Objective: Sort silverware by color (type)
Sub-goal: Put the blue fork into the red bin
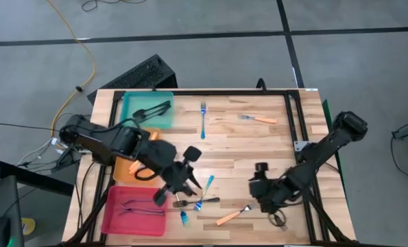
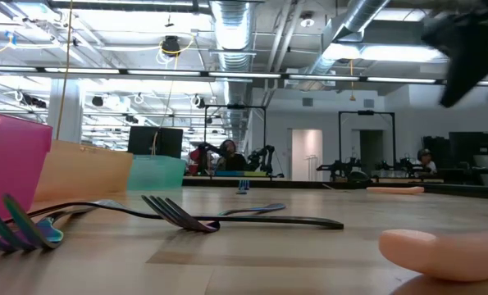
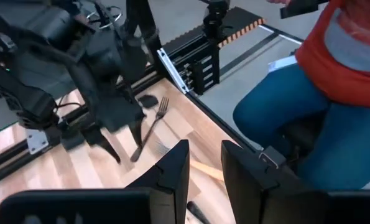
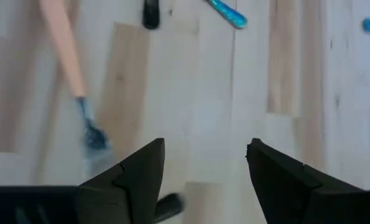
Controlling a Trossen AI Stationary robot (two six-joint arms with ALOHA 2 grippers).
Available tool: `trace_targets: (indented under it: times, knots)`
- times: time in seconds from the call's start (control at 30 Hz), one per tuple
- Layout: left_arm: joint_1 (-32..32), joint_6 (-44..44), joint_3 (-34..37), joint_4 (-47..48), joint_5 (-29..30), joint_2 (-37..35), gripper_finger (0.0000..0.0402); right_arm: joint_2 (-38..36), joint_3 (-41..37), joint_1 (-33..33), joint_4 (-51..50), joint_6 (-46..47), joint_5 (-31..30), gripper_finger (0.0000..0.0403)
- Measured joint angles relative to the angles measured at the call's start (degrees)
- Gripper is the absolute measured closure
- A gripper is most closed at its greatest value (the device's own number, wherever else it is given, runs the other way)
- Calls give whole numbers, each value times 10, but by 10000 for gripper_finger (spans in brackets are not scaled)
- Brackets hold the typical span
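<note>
The counter [image 1: 245, 147] was of pale wood strips, and three flat trays lay along its left side: a teal tray [image 1: 149, 110] at the far end, an orange tray [image 1: 125, 171] in the middle and a pink tray [image 1: 132, 209] nearest the front. Dark forks lay already in the teal and the pink tray.

The left pincer [image 1: 171, 186] hung over the front middle of the counter, just right of the orange tray. Its fingers [image 3: 172, 171] stood a little apart with nothing between them. The right pincer [image 1: 262, 192] was low over the front right part, its jaws wide and empty.

The unsorted forks were mostly in a small cluster between the two pincers. An orange fork [image 1: 232, 215] lay just left of the right pincer, so this arm was the nearer one. Its long axis ran slanted, with the handle toward the front left and the tines toward the pincer. In the right wrist view this orange fork [image 4: 63, 56] lay beside the open jaws, not between them. I judged that the pincer had to shift sideways and turn across the handle. A dark fork [image 1: 197, 202] and blue forks [image 1: 205, 192] lay closer to the left pincer.

No brand or writing could be read anywhere.
</note>
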State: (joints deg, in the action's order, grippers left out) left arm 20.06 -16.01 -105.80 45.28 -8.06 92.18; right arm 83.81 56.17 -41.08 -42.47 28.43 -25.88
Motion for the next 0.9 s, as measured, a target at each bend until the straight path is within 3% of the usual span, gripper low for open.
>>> trace_targets:
  times: [0.27,0.47,0.7,0.9]
  knots:
    - [50,13,0,-3,71,0,323,52,65,69,17,-153,-2,154]
    - [82,10,0,-23,83,0,323,56,74,141,171,-283,5,154]
    - [115,6,0,-30,150,-5,323,57,74,193,292,-428,91,154]
    - [128,6,0,-41,178,-5,323,106,76,216,376,-489,156,154]
